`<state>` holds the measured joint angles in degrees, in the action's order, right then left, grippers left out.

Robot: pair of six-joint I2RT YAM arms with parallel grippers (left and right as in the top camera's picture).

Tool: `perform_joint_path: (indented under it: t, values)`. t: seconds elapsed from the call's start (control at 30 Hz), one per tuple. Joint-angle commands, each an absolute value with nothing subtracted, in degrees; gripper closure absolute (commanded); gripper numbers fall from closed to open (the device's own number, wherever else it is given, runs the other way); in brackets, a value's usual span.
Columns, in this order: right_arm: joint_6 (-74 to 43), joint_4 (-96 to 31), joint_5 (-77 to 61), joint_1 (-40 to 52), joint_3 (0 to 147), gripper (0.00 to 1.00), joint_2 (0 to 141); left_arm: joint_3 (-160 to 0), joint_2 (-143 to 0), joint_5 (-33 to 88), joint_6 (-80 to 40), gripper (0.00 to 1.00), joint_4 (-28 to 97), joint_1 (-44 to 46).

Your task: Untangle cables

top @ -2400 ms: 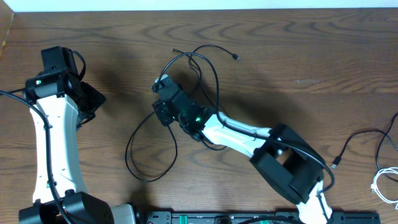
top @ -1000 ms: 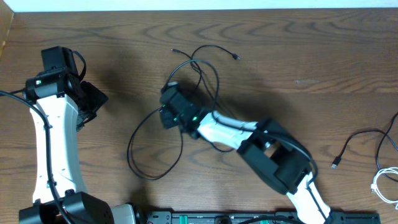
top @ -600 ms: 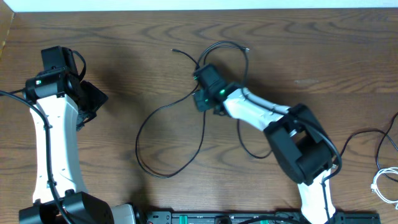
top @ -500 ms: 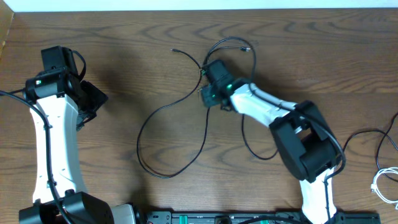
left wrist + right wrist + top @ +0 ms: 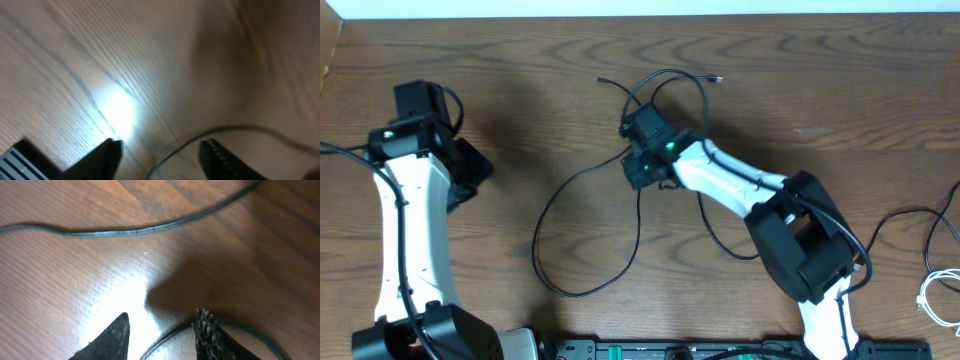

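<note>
The long black cable [image 5: 588, 170] sprawls over the middle of the table, with a big loop at the lower left and small loops at the top by its plugs [image 5: 717, 78]. My right gripper [image 5: 638, 172] hangs low over the strands. In the right wrist view it [image 5: 162, 325] is open, with one strand of the black cable [image 5: 167, 337] running on the wood between its fingertips, ungripped, and another strand across the top. My left gripper [image 5: 470, 172] stands at the far left, open [image 5: 162, 147], with a blurred black cable strand [image 5: 200, 136] lying on the table ahead. The white cable [image 5: 932, 298] lies at the far right edge.
A second thin black cable [image 5: 892, 222] with a plug lies at the right, next to the white one. The thick cables of the arms run along their links. A black rail [image 5: 670, 350] borders the table's front edge.
My right gripper dragged the black cable up and to the right, then came back a little to the left and opened. The left arm shifted slightly and its jaws narrowed.
</note>
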<state>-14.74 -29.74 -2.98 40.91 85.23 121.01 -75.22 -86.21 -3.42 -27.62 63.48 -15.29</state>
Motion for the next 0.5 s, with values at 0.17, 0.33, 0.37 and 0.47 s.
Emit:
perform_joint_path:
  t: [0.17, 0.33, 0.37, 0.47]
  values:
    - [-14.6, -40.9, 10.8, 34.0, 93.1, 0.66, 110.9, -65.3, -90.0, 1.6, -23.7, 0.80, 59.9, -14.2]
    - [-13.2, -47.3, 10.7, 27.9, 93.1, 0.57, 104.8, -60.9, -91.0, 5.4, -21.7, 0.76, 56.7, -13.3]
    - [-12.1, -48.4, 10.7, 26.8, 93.1, 0.56, 103.9, -60.0, -91.1, 6.3, -21.0, 0.69, 55.8, -13.0]
    - [-9.9, -51.7, 10.7, 23.4, 93.1, 0.55, 101.5, -57.7, -91.2, 7.6, -20.3, 0.61, 54.1, -11.5]
